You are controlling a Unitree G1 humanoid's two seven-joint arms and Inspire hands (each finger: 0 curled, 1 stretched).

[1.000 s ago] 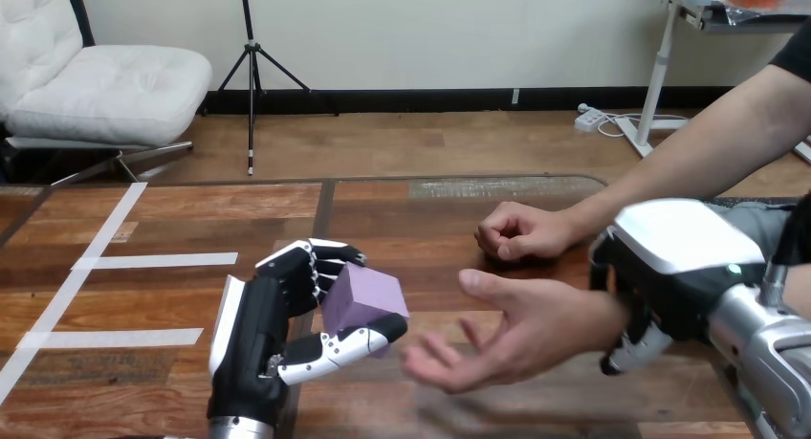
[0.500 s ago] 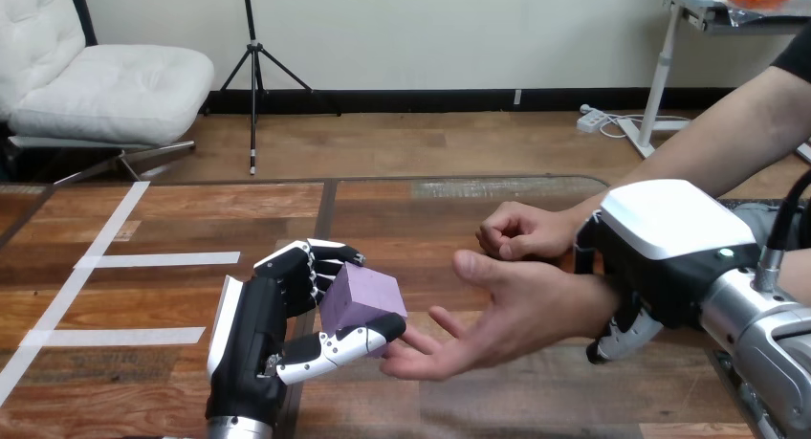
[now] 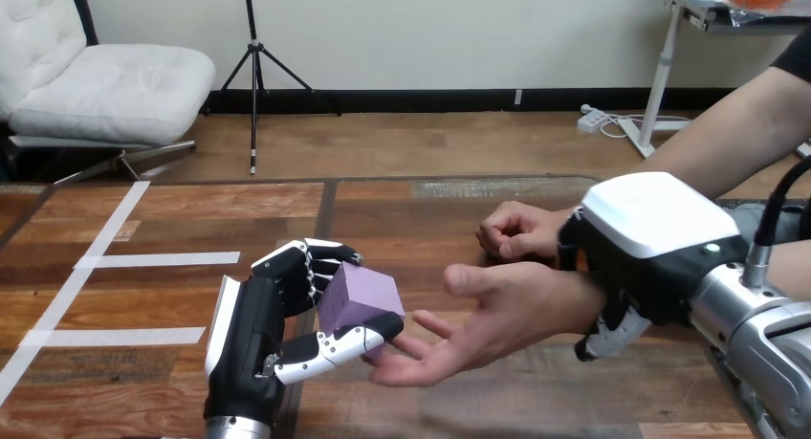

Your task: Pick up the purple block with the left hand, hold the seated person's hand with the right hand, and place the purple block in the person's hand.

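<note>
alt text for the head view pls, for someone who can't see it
The robot's left hand holds a purple block close to the fingertips of the person's open hand, palm up above the table. The right hand is curled round that hand's wrist; the person's other hand rests fisted behind.

**Black, white and silver: the humanoid's arms up close**

The robot's left hand (image 3: 251, 348) is a slim black body edged by a long white shell down its back. Its jointed fingers (image 3: 292, 258) are banded black and white, and its thumb (image 3: 335, 347) is white-topped with a black tip. The left forearm (image 3: 232, 428) is a silver cylinder. The right hand (image 3: 650, 267) has a broad, rounded white shell (image 3: 650, 212) over black housing, with a small green dot near the shell's edge. The right forearm (image 3: 765, 336) is polished silver.
</note>
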